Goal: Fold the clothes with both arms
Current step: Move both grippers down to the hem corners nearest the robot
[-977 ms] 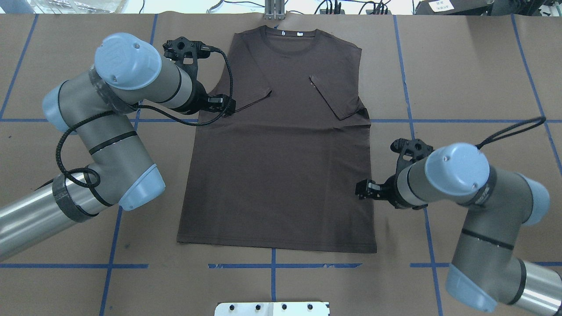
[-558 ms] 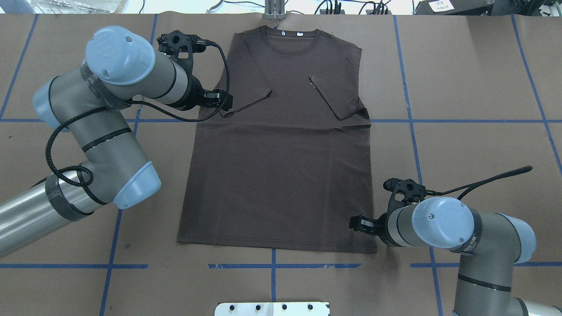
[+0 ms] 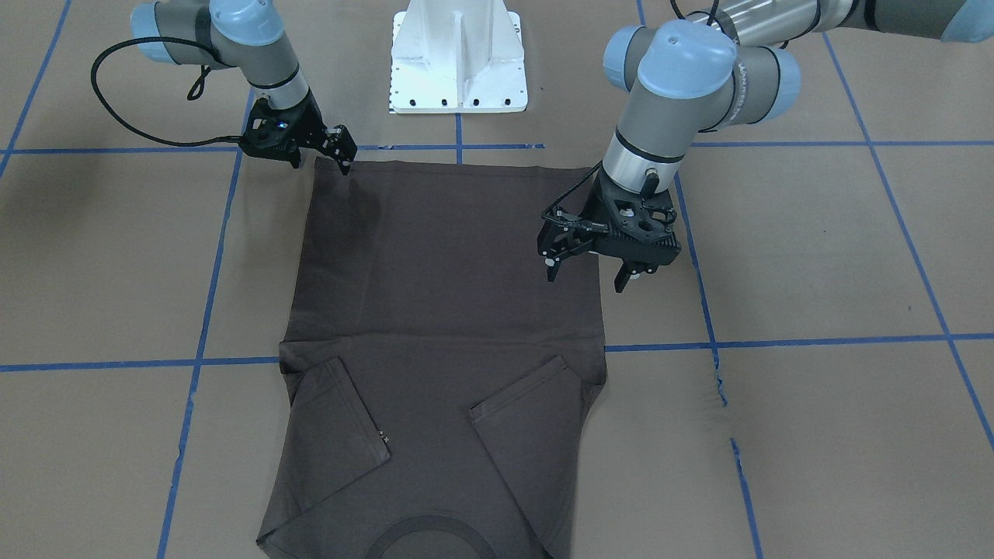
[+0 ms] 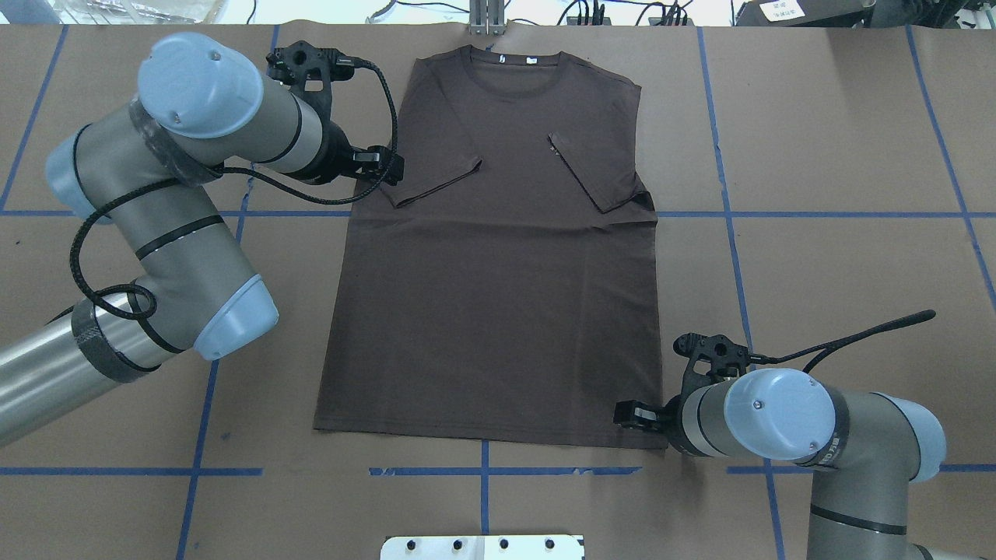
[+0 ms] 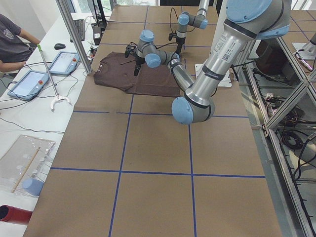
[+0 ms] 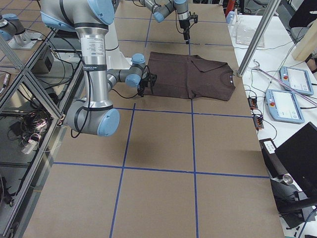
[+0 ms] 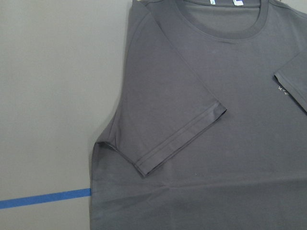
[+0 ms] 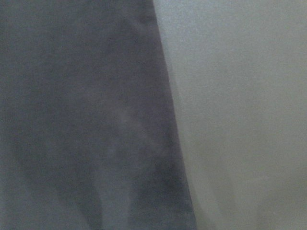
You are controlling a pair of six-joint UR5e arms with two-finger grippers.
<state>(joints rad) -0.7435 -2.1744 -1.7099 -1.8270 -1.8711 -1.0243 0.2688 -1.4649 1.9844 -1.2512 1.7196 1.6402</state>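
Right gripper [image 4: 629,414] has been brought along the T-shirt's [image 4: 498,311] side edge to its near hem corner, wrist low and level; its fingers are spread. Left gripper [image 3: 586,278] has been drawn slightly outward and is pointed down beside the folded-in sleeve [image 4: 436,183], fingers spread, nothing grasped. T-shirt is laid flat on the table [image 4: 817,140], collar away from the robot.

Nothing can be read: the T-shirt's [image 7: 192,143] logo [image 7: 281,91], its neck tags [image 4: 531,60] and the label [image 4: 780,9] at 1 o'clock are too small.
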